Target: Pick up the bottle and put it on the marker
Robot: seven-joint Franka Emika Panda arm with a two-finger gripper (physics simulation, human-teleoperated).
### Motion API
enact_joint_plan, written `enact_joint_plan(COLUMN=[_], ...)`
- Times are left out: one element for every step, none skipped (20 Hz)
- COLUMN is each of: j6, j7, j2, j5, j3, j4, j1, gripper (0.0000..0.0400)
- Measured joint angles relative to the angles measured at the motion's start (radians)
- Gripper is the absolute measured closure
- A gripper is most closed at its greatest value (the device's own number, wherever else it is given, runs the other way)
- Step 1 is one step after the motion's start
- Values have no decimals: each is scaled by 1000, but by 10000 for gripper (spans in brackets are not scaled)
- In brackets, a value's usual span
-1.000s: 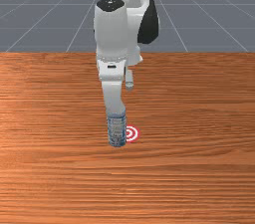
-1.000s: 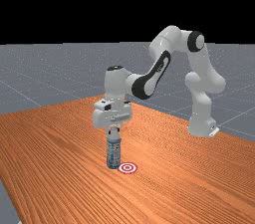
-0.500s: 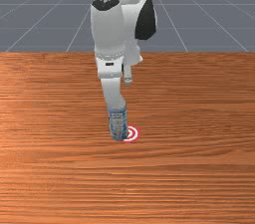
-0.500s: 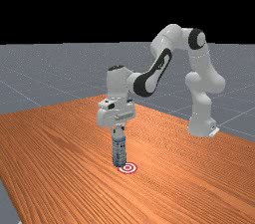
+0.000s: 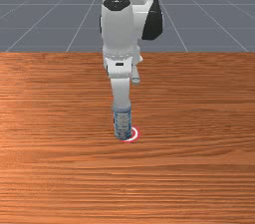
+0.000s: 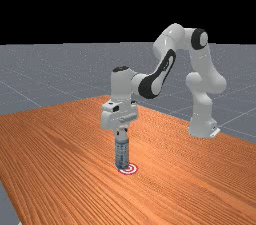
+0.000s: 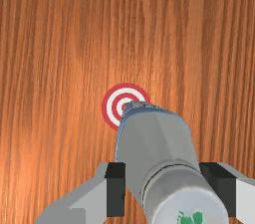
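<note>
claw [image 6: 121, 132]: clamped on the bottle [image 6: 122, 154], up at its top end. In the wrist view the dark fingers [image 7: 116, 188] sit on two opposite sides of it, so yeah, it's got a proper hold.

bottle: hanging onto the claw from its upper part and pretty much upright in the far view. Bluish-grey patterned body, paler toward the top.

cap [image 7: 184, 193]: whitish and round, with a bit of green print [image 7: 191, 218] on top, right down by the fingers in the wrist view.

marker [image 7: 107, 107]: flat round target with red and white rings, lying on the surface [image 5: 199, 178].

bottle vs marker: overlapping in all three views, but not nicely centered in the two outside ones. From the front view, the lower end of the bottle covers the left part of the rings, with the rest poking out on that view's right. Same deal in the far view, lower end across the left part of the target. Looking down past the fingers, the bottom end hides some of the middle rings and part of the outer one.

touching down or not: honestly can't tell if the base is on the target or just above it.

arm [image 6: 172, 41]: white and grey, reaching in from the far view's right, hand above the bottle.

surface: orange-brown wood, streaky grain.
</note>
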Motion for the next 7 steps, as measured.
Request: enact_joint_plan(j6=[-1, -2, -2, -14, -12, -5, -184], j7=[5, 10, 19, 29, 30, 32, 34], j2=[0, 0, 0, 3, 3, 1, 92], j5=[0, -1, 0, 0, 0, 0, -5], j3=[1, 1, 0, -1, -1, -1, -2], j4=[0, -1, -1, 6, 5, -1, 150], j1=[3, 6, 8, 11, 11, 11, 13], gripper=[185, 185, 185, 185, 185, 185, 116])
